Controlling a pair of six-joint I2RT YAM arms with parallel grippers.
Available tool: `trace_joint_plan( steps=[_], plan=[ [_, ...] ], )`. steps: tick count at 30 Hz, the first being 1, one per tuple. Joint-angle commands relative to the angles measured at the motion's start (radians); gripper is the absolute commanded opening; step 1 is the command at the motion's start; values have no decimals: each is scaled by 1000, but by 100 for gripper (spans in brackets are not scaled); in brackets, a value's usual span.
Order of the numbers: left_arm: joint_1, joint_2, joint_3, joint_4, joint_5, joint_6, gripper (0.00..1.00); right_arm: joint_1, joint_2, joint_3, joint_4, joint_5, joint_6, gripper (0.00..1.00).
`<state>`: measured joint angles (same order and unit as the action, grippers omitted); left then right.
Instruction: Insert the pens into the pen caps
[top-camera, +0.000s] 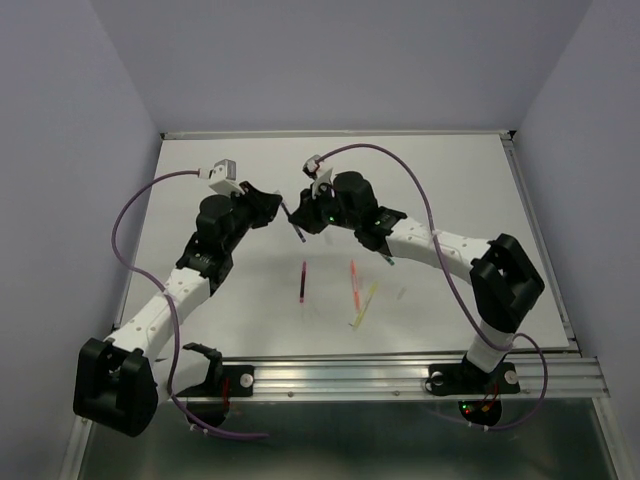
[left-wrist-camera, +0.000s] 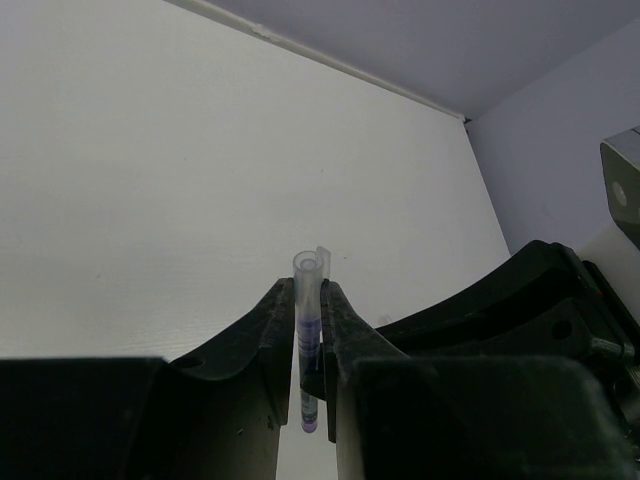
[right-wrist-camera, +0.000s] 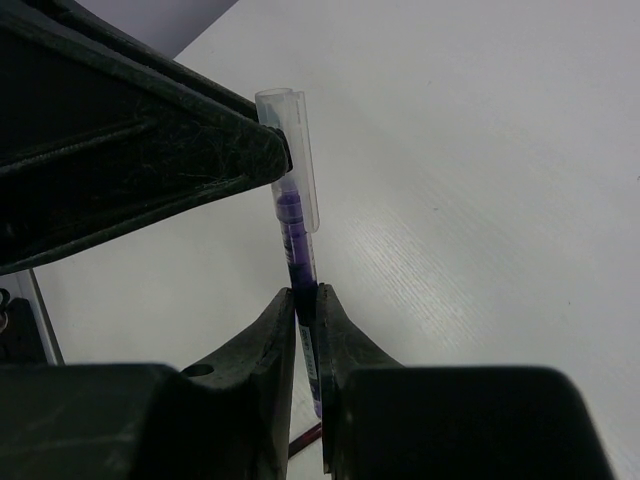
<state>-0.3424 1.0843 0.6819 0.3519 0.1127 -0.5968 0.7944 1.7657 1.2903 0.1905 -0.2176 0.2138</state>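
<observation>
Just white table (top-camera: 450, 180) (lilac walls (top-camera: 350, 60)).

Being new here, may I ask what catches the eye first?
The hands meet mid-table: the left hand grips a clear cap, the right hand a dark blue pen, its tip inside. A maroon pen, an orange pen and a yellow pen lie loose on the table.
</observation>
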Motion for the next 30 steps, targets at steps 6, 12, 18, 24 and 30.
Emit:
trace_joint_plan(
  steps=[6,12,18,24,30],
  plan=[
    [-64,35,-76,-76,157,-34,0,-44,-132,-2,385,73,12,1],
    [-64,55,-74,-54,186,-41,0,-54,-146,-8,394,72,6,1],
    [-64,40,-41,-82,182,-26,0,-54,-147,-16,399,87,6,1],
    [-66,37,22,-166,159,-26,0,-63,-144,-23,389,96,7,1],
    [-64,26,62,-185,163,-49,19,-63,-144,-37,362,112,13,1]
  ],
)
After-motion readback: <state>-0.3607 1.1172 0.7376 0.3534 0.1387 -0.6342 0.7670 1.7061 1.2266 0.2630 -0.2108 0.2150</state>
